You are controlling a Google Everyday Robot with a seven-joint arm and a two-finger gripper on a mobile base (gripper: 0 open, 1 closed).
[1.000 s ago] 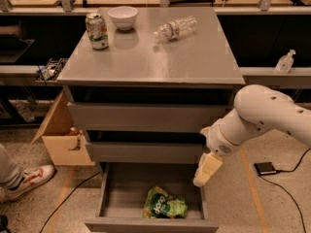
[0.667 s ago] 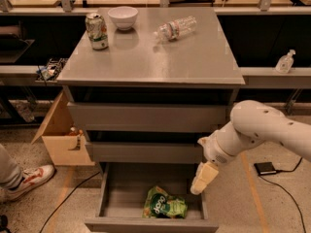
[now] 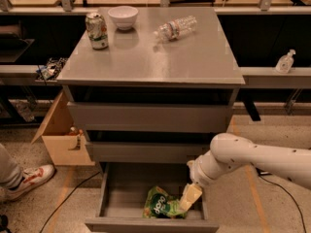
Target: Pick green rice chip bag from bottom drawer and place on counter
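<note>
The green rice chip bag (image 3: 159, 204) lies crumpled in the open bottom drawer (image 3: 112, 200), right of its middle. My white arm comes in from the right and bends down into the drawer. The gripper (image 3: 190, 198) hangs over the drawer's right side, its pale fingertips right next to the bag's right edge. The grey metal counter (image 3: 194, 57) tops the cabinet above.
On the counter stand a green-and-white can (image 3: 97, 30) and a white bowl (image 3: 123, 17), and a clear bottle (image 3: 176, 27) lies on its side. A cardboard box (image 3: 62, 135) sits left of the cabinet. A person's shoe (image 3: 26, 178) is at the far left.
The arm has swung left and down, bringing the gripper from beside the drawer's right wall into the drawer, next to the bag. The bag has not moved.
</note>
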